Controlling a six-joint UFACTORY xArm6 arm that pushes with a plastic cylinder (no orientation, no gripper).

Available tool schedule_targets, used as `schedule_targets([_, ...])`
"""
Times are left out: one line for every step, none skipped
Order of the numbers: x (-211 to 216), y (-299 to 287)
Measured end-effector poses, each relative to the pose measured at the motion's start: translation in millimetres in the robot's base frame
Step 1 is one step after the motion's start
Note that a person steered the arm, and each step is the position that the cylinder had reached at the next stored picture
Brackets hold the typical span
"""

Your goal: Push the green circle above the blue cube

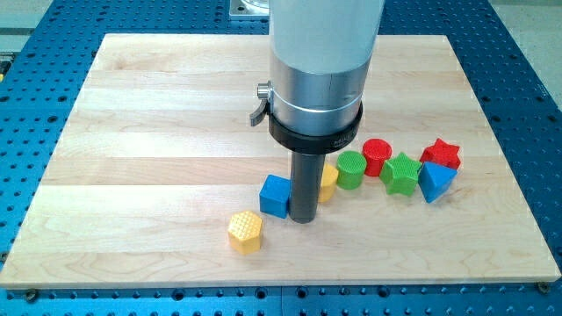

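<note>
The green circle point(350, 168) stands on the wooden board point(158, 132), right of the middle. The blue cube point(275, 195) sits to its left and a little lower in the view. My tip point(303, 219) rests on the board just right of the blue cube, almost touching it, and left of and below the green circle. The rod hides part of a yellow block point(328, 183) that lies between the rod and the green circle.
A red circle point(377, 156), a green star point(401, 173), a red star point(441, 155) and a blue triangle point(435, 182) cluster right of the green circle. A yellow hexagon point(245, 232) lies below and left of the blue cube. The arm's wide body looms above.
</note>
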State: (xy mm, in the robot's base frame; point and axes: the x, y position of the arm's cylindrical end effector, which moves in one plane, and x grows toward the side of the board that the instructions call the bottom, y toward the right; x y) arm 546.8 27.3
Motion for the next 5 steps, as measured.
schedule_targets([0.0,27.9])
schedule_targets([0.0,86.8])
schedule_targets([-20.9,103.3])
schedule_targets([-47.4,93.4])
schedule_targets([-54.1,93.0])
